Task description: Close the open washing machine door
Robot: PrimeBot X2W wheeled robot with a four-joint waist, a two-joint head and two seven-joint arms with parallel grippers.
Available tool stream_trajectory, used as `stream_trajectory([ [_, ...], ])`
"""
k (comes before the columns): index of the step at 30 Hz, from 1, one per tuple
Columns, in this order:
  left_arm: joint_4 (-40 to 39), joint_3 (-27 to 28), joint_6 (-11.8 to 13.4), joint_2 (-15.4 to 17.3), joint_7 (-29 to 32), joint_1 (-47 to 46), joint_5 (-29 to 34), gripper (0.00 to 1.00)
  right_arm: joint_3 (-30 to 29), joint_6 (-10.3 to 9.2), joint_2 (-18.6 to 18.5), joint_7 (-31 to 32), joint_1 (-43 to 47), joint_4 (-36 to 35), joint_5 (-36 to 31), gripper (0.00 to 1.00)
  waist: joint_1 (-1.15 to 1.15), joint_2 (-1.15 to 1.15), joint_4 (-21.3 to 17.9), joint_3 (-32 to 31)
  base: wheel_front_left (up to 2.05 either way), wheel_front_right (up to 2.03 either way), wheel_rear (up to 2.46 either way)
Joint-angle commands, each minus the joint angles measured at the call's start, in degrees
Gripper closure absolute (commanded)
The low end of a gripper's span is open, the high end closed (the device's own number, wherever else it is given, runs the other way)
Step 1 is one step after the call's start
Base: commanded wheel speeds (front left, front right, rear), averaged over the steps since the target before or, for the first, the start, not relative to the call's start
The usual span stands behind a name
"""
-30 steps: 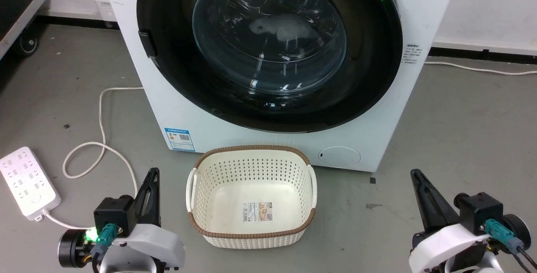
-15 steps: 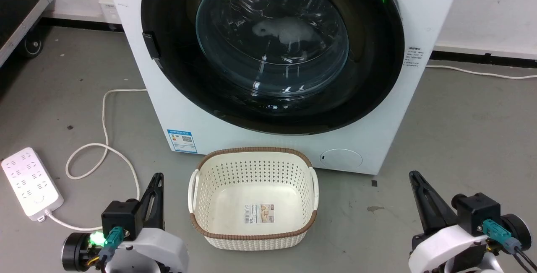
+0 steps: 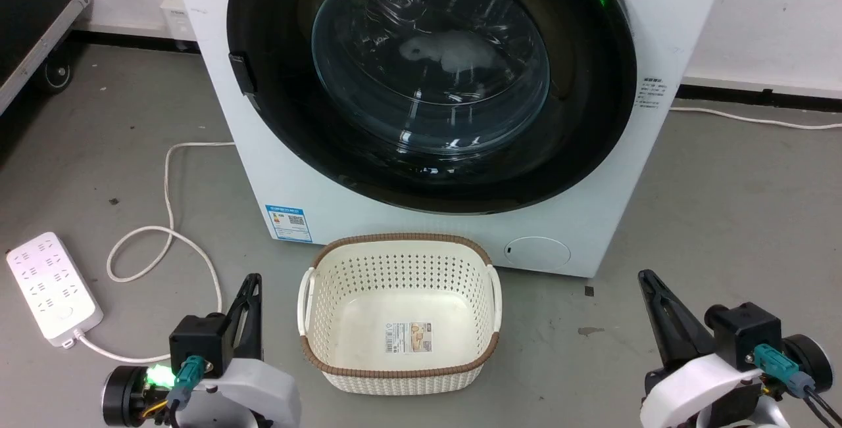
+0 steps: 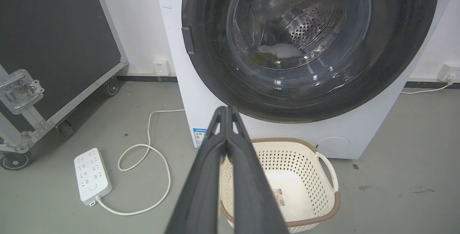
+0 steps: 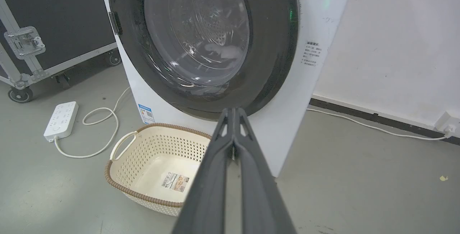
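1. Two closed tools hang low over the floor: the left gripper and the right gripper, each with its fingers pressed together and holding nothing.
2. The washing machine door lies flat against the front of the washing machine, well apart from both.
3. A cream basket stands on the floor just before the machine.

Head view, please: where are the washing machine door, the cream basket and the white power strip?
washing machine door (image 3: 431,66), head view, on its clear glass bowl.
basket (image 3: 401,270), head view, on its perforated back wall.
power strip (image 3: 52,286), head view, on its top face with the sockets.
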Motion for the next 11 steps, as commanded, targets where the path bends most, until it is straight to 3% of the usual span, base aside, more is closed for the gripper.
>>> stream_trajectory([
  [1, -0.31, 0.19, 0.17, -0.05, 0.02, 0.83, 0.15, 1.0, 0.04, -0.04, -0.17, 0.07, 1.09, -0.4, -0.43, 1.0, 0.0, 0.0, 0.0, 0.0, 0.0, 0.0, 0.0],
  [11, -0.31, 0.19, 0.17, -0.05, 0.02, 0.83, 0.15, 1.0, 0.04, -0.04, -0.17, 0.07, 1.09, -0.4, -0.43, 1.0, 0.0, 0.0, 0.0, 0.0, 0.0, 0.0, 0.0],
])
